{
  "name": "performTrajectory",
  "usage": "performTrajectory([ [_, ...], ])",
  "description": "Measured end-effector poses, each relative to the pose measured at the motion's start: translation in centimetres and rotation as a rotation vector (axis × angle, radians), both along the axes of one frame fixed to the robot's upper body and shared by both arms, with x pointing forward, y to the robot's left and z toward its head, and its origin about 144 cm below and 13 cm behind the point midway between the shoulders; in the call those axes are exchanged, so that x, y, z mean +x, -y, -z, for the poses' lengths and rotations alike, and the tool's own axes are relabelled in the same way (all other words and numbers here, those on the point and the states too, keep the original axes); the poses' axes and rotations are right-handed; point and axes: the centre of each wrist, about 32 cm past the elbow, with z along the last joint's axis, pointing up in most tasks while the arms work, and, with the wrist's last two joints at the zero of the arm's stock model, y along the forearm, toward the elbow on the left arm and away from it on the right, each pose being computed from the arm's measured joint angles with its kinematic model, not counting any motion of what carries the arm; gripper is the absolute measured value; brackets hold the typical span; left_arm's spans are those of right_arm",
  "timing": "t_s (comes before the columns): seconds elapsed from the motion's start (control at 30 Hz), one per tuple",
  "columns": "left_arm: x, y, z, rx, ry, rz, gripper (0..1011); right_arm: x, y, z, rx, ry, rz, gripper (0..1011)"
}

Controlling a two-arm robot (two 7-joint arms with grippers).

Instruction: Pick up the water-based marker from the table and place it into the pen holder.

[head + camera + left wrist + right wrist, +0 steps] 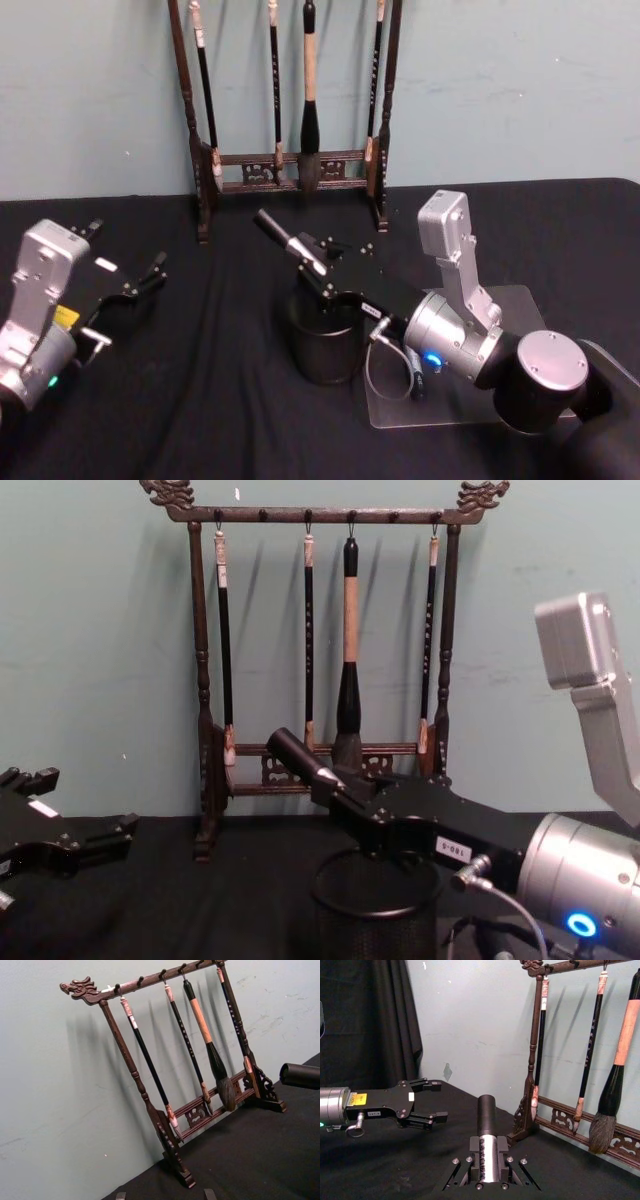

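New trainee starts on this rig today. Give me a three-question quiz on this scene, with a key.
1. True or false: the marker already stands inside the pen holder.
2. The fingers of the left gripper are: A) open, B) shut on the marker, C) shut on a brush.
3. How many brushes hang on the brush rack?
Key: 1. False; the right gripper holds it over the pen holder. 2. A. 3. Four.
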Motion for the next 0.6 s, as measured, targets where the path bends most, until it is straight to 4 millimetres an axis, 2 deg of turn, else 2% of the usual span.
performTrajectory([
  [0.13, 0.0, 0.0, 0.0, 0.0, 0.0, 0.0, 1009, -0.01, 0.01, 0.0, 0.001, 0.0, 0.0, 217],
  [0.37, 0.0, 0.0, 0.0, 0.0, 0.0, 0.0, 1009, -0.02, 0.04, -0.01, 0.001, 0.0, 0.001, 450],
  [0.43, 0.0, 0.0, 0.0, 0.0, 0.0, 0.0, 1009, -0.03, 0.04, -0.01, 0.002, 0.0, 0.001, 487],
  [0.6, 0.0, 0.0, 0.0, 0.0, 0.0, 0.0, 1009, -0.04, 0.05, -0.01, 0.002, 0.0, 0.002, 674],
])
